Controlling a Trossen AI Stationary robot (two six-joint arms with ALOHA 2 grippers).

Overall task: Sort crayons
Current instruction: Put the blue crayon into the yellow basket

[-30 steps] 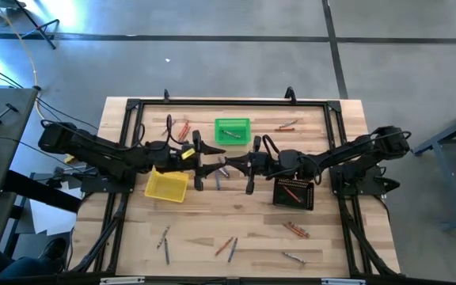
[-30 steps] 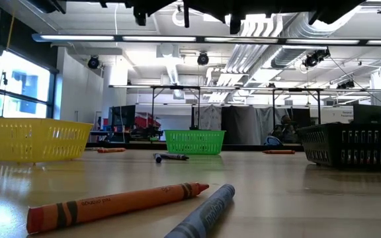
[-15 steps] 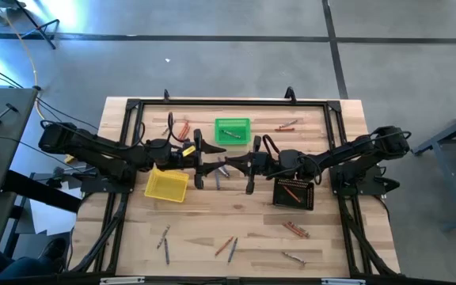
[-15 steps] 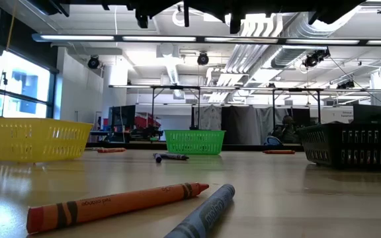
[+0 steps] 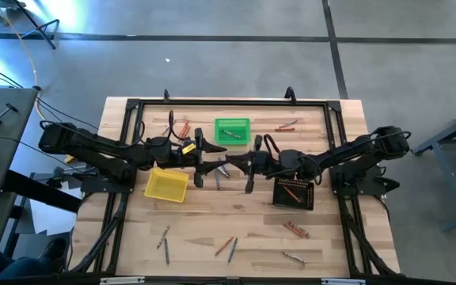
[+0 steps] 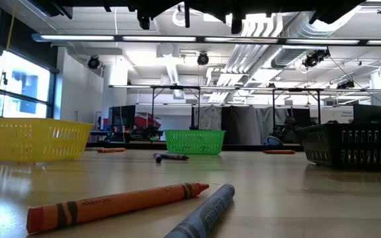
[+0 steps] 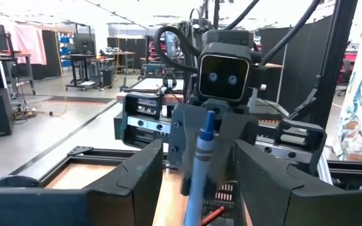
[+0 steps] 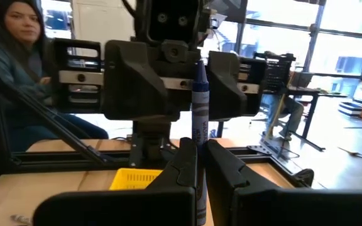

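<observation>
Above the middle of the table my two arms face each other. My right gripper [image 5: 242, 165] [image 8: 201, 162] is shut on a blue crayon [image 8: 200, 107] [image 7: 200, 160]. My left gripper [image 5: 210, 162] [image 7: 197, 164] is open, with one finger on each side of that crayon and a gap to it on both sides. Other crayons lie loose on the table, among them an orange one [image 6: 118, 203] and a blue-grey one [image 6: 207, 215] near the front edge. Green [image 5: 232, 131], yellow [image 5: 167, 186] and black [image 5: 294, 192] baskets stand on the table. My right gripper pinches the blue crayon's wrapped shaft [image 8: 199, 145] between its two fingers, below the middle. The fingers reach in level from the table's right side and lie across the crayon. The crayon stands roughly upright, tip up, lifted clear of the table.
Crayons lie at the far left [image 5: 182, 128], far right [image 5: 287, 125], under the grippers [image 5: 218, 178] and along the near side [image 5: 226, 247] [image 5: 295, 229] [image 5: 163, 237] [image 5: 293, 257]. A dark frame [image 5: 133, 107] rims the table. A person [image 8: 11, 44] is beyond the left side.
</observation>
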